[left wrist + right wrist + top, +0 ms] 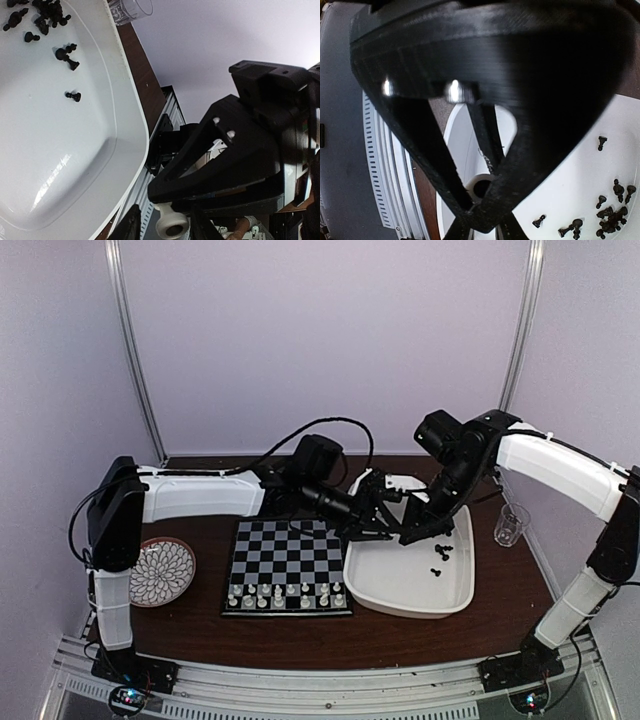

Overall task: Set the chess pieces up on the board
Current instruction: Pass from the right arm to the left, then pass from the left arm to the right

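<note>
Chessboard (288,552): flat, matte, black and pale squares with a thin dark border, centre of the dark brown wood-grain table (500,590). White chess pieces (285,593) stand on its two near ranks, too small to count exactly. Black chess pieces (440,555) lie in the glossy white rounded-rectangle tray (400,605) just beside the board's right edge. They form a few loose singles plus one clump, and the clump is not countable.

Other counts: one board, one tray, one round plate (160,572) with a petal pattern left of the board, one clear tumbler (510,525) right of the tray, two arms.

Both grippers meet above the tray's far-left corner, where the overhead view gives only overlapping black hardware. The left wrist view resolves it. One white piece (170,226), rounded base with a dark hollow, sits between the left gripper (166,227) fingers. Those fingers stand partway apart with a sliver of gap on each side, so they are not clamping it.

Right gripper (480,220) fingers are narrow, pinched on that same piece. The right wrist view shows them converging right at it, with the contact itself hidden behind the left's triangular black finger frame. The wrist views show the black pieces lying on their sides.
</note>
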{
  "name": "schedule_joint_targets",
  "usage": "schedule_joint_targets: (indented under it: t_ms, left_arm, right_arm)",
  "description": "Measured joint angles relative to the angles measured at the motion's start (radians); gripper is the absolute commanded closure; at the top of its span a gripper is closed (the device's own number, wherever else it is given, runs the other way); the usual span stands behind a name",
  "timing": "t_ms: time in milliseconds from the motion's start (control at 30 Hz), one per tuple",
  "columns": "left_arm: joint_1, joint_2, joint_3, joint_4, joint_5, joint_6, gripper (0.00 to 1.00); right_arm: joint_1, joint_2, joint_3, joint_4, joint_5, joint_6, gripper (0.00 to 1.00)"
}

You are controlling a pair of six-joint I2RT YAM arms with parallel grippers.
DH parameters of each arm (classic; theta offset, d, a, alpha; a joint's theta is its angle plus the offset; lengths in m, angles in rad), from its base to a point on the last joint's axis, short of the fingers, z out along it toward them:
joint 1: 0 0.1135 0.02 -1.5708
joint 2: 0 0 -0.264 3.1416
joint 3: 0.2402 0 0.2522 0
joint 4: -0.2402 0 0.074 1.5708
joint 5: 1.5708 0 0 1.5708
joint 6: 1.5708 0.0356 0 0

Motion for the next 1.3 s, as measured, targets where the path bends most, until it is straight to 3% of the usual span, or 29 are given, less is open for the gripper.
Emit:
schedule_joint_targets:
  t_ms: [167,267,567,733,867,1067,1300]
  left_arm:
    - [-0.006,0.003,0.007,0.0,0.004,-0.005,0.8]
    - [-0.007,0.004,0.007,0.002,0.007,-0.011,0.89]
    - [-0.002,0.01,-0.003,0.141,0.021,-0.041,0.9]
    - [0.005,0.01,-0.003,0.198,0.005,0.046,0.92]
    - [0.007,0.01,-0.047,0.334,-0.039,0.076,0.91]
    - [0.007,0.01,-0.133,0.592,-0.122,0.047,0.91]
    - [0.007,0.04,-0.139,0.855,-0.177,-0.04,0.91]
  right_arm:
    - [0.001,0.0,0.0,0.0,0.001,0.003,0.82]
    - [0.003,-0.002,0.0,0.0,0.005,0.005,0.77]
    - [-0.064,-0.132,-0.047,0.01,0.014,0.022,0.49]
    - [-0.316,-0.265,-0.067,0.06,-0.166,0.082,0.48]
    - [-0.438,-0.286,-0.142,0.159,-0.375,0.208,0.47]
    - [-0.468,-0.238,-0.311,0.339,-0.61,0.426,0.46]
    - [-0.468,-0.224,-0.328,0.493,-0.735,0.599,0.45]
